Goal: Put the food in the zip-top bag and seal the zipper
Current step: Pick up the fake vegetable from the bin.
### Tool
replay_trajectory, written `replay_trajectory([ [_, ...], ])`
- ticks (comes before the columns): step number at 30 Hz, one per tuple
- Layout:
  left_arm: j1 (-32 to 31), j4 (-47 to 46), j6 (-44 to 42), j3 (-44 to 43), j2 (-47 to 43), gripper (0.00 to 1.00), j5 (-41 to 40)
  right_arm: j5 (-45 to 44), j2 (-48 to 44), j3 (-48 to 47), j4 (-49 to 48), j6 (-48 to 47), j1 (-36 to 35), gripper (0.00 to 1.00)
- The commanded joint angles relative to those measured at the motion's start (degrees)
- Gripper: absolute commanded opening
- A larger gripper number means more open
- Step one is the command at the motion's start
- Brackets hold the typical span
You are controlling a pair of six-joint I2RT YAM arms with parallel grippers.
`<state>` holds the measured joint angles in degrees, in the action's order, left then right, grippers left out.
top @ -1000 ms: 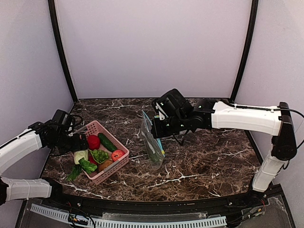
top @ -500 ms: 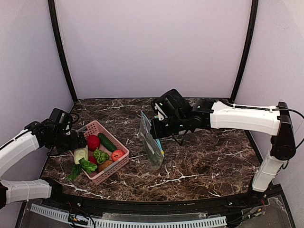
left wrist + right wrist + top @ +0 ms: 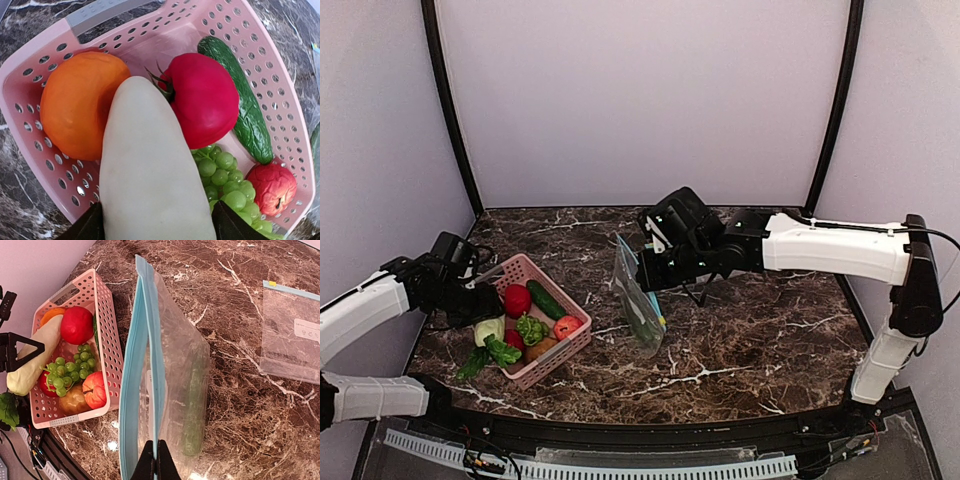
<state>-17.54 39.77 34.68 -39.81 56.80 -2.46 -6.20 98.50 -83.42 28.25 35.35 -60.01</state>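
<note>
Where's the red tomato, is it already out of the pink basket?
No, the red tomato lies inside the pink basket, right beside the cucumber.

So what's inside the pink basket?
A tomato, an orange, a cucumber, grapes, a red apple and, on top, a long white vegetable. The white one covers whatever lies under it.
</note>
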Motion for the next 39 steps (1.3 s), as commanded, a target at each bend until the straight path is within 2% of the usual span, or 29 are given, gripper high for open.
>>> replay_trajectory([
  [1, -0.1, 0.9, 0.4, 2.0, 0.0, 0.60, 0.8, -0.1, 0.2, -1.5, -1.6, -0.5, -0.5, 0.00],
  [4, 0.0, 1.3, 0.9, 1.9, -1.9, 0.52, 0.0, -0.4, -0.2, -1.3, -1.5, -0.5, -0.6, 0.00],
  [13, -0.1, 0.3, -0.9, -3.8, -10.5, 0.48, 2.0, 0.0, -0.4, -1.6, -1.4, -1.0, -0.9, 0.00],
  [19, 0.0, -5.2, -3.9, -6.2, -13.6, 0.46, 14.4, 0.0, 0.0, -2.1, -1.6, -1.9, -1.5, 0.00],
  [24, -0.6, -12.9, 1.1, -6.3, -12.4, 0.45, 28.3, 0.7, 1.7, -3.4, -2.1, -1.9, -1.8, 0.00],
  [28, -4.6, -19.1, 7.2, -7.2, -10.9, 0.45, 32.6, 0.1, 2.7, -3.9, -3.2, -2.3, -2.2, 0.00],
  [34, -16.0, -21.7, 10.7, -10.5, -4.1, 0.45, 31.8, -1.9, 3.3, -4.1, -6.1, -3.4, -2.9, 0.00],
  [39, -19.5, -24.0, 12.9, -12.6, -0.4, 0.45, 32.1, -3.5, 4.0, -4.8, -5.9, -3.6, -3.3, 0.00],
])
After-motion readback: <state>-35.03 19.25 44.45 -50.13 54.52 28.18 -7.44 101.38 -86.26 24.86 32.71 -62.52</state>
